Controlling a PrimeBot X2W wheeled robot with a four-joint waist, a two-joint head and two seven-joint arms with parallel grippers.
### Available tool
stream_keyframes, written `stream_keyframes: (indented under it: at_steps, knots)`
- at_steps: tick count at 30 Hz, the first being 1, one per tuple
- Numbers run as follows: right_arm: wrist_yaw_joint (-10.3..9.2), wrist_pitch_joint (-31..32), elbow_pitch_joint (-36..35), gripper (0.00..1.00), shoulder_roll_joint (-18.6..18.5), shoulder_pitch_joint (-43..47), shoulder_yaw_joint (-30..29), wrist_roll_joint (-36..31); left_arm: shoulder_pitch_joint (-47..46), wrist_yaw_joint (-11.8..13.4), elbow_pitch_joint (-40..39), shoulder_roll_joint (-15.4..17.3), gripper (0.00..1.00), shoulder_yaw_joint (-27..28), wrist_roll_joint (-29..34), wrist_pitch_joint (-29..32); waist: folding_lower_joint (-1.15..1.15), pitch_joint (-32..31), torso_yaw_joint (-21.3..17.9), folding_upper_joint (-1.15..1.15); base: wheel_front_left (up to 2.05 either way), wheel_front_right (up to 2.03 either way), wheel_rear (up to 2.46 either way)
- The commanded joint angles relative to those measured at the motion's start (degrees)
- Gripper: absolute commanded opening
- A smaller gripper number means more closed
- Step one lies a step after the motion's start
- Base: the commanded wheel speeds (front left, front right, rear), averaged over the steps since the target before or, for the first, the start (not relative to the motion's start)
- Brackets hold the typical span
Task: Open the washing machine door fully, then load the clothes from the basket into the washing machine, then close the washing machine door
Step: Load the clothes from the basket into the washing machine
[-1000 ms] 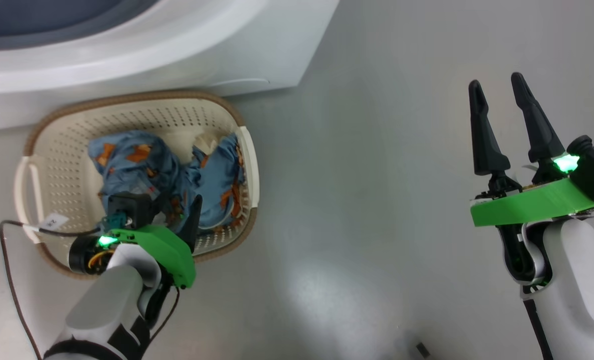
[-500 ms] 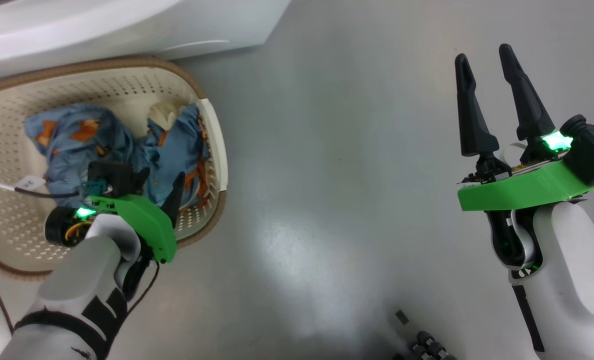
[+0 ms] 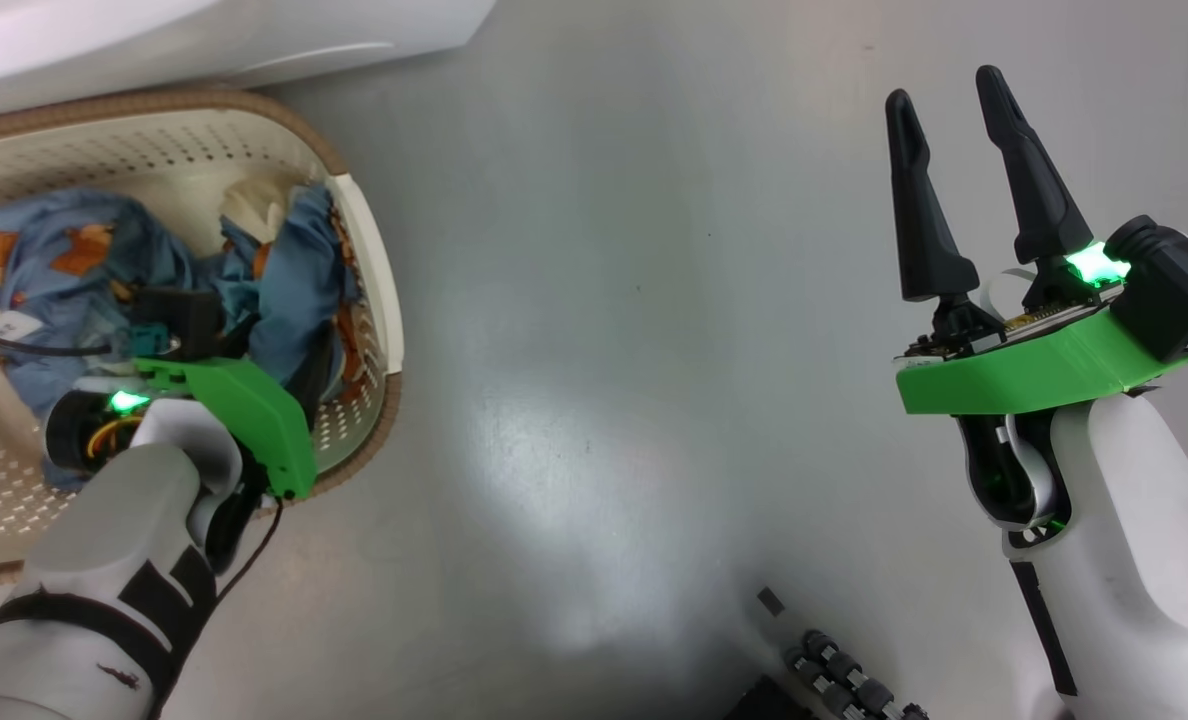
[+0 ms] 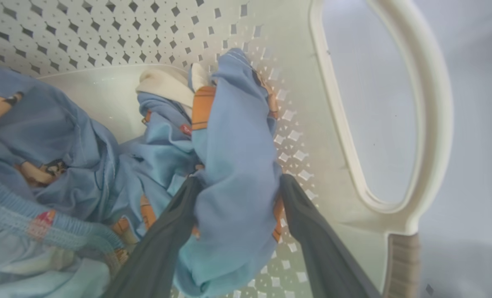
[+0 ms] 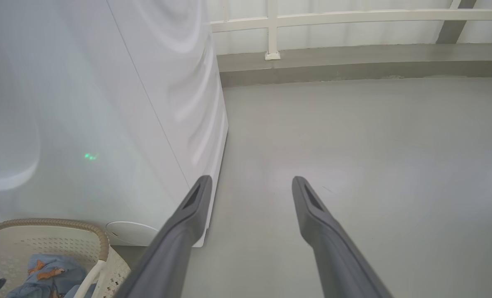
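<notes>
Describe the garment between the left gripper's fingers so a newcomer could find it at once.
By the white washing machine, a cream perforated basket stands on the floor with two light-blue printed garments in it. The bunched garment stands up in a fold against the wall by the basket's handle, between the left gripper's open fingers; the other garment lies spread farther from that handle.

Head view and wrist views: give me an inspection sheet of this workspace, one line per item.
Surface: glossy grey floor with a glare patch.
Job's things: basket on the floor beside the washing machine; clothes lie inside it.
Clutter: small dark ribbed parts at the head view's bottom edge, unidentifiable.
Hands: left hand open, fingers astride a fold of the clothes; right hand open, empty, above the floor.
Cables: dark cable with a white tag by the left arm.
Surroundings: white railing, raised ledge behind.
</notes>
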Motion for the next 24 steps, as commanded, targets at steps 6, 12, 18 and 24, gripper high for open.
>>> stream_keyframes:
  at_steps: [6,12,18,24]
  knots:
    - [0.25,-0.45,-1.64,1.0,0.18,0.37,1.58,-0.82,-0.65,0.03,-0.22,1.92,0.0,-1.66,-2.86,0.85,0.0,0.45,-0.72,0.0,0.0,0.0,0.0]
    - [0.25,-0.45,-1.57,1.0,-0.11,0.53,1.28,-1.09,-0.97,0.03,-0.61,1.83,0.0,-3.64,-5.73,0.15,0.0,-0.61,-0.25,0.0,0.0,0.0,0.0]
    - [0.25,-0.45,-1.07,1.0,-0.28,1.41,0.72,-1.1,0.45,0.03,-0.34,1.21,0.0,-3.94,-9.25,-3.49,0.0,-3.91,1.14,0.0,0.0,0.0,0.0]
    - [0.25,-0.45,-0.14,1.0,-0.78,3.12,0.01,-1.05,2.79,0.03,-0.43,0.61,0.0,-2.95,-11.26,-6.88,0.0,-8.79,3.4,0.0,0.0,0.0,0.0]
